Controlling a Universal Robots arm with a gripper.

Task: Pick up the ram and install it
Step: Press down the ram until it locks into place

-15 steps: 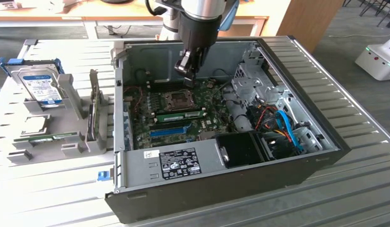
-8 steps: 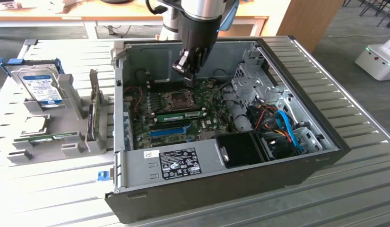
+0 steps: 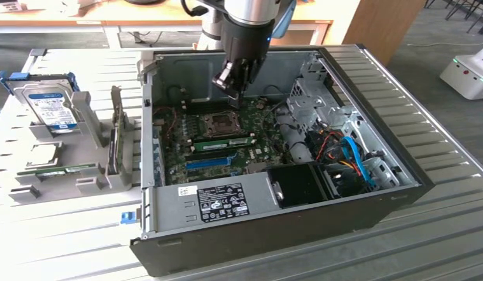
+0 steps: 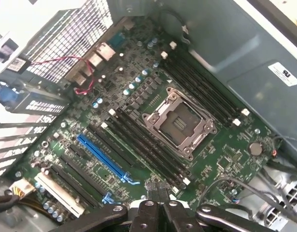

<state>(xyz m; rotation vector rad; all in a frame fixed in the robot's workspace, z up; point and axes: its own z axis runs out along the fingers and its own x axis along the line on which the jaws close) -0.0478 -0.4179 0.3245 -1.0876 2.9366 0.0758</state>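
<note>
- Open desktop computer case (image 3: 264, 225) lying on a slatted metal table (image 3: 428, 146), with the green motherboard (image 3: 261, 149) exposed and the empty CPU socket (image 3: 223, 122) as its landmark.
- Gripper (image 3: 235, 103) hanging above the board just beyond the CPU socket, pincer pinched fully together, nothing between the fingers. Seen from the wrist, fingertips pressed together (image 4: 157, 193) above the end of the black memory slots (image 4: 147, 147) beside the socket.
- Ram (image 3: 224, 142) apparently seated on edge in a slot just beside the CPU socket, between it and the long blue slot (image 3: 208, 162); pale label patches on its face, print too small to read.
- Well apart from the socket, outside the case toward the exterior view's left, a grey holder (image 3: 89, 126) carrying a silver hard drive (image 3: 52, 105) with a blue label, wording illegible, and a second thin green board strip (image 3: 65, 171) lying low in it.
- White sticker (image 3: 225, 202) on the grey metal power supply inside the case, on the far side of the blue slot from the socket: logos and fine print, unreadable.
- Another white sticker (image 4: 284, 75) on the case wall in the wrist view, bearing a small mark that cannot be made out.
</note>
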